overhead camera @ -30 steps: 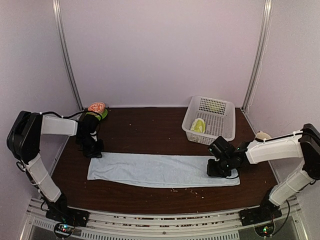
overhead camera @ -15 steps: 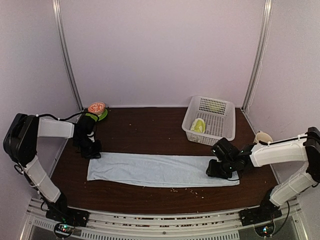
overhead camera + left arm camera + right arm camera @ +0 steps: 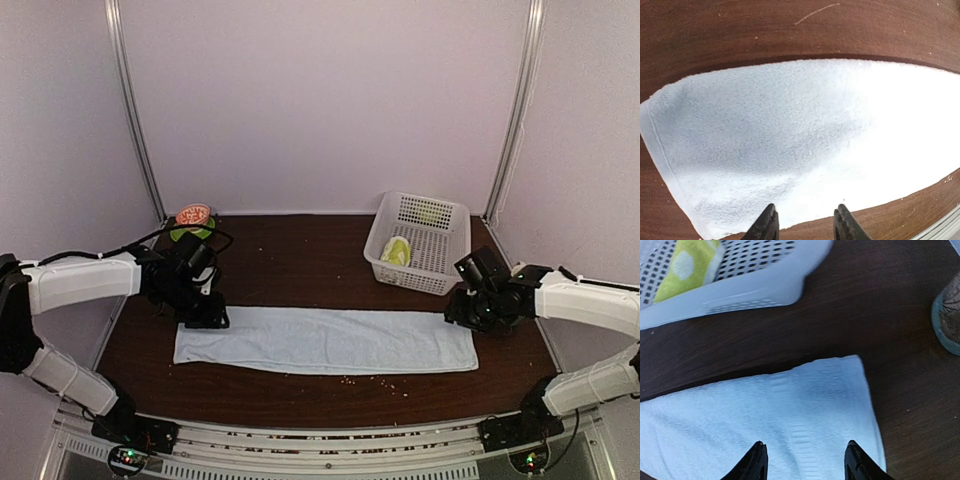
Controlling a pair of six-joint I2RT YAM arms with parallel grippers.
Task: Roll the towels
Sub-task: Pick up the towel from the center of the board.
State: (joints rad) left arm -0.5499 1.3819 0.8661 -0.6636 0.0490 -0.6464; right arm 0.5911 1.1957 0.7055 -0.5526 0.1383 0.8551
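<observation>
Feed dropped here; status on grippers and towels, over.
Both open: left gripper over blue towel, left end; right gripper, right end. Towel flat, unrolled; green towel in basket. Nothing in the way.

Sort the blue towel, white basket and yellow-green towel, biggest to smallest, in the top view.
1. blue towel, spread out flat
2. white basket
3. yellow-green towel, bunched up inside the basket

No text, label, brand or number can be read. The round orange disc (image 3: 193,213) at the back left bears pale marks, too small to make out.
</observation>
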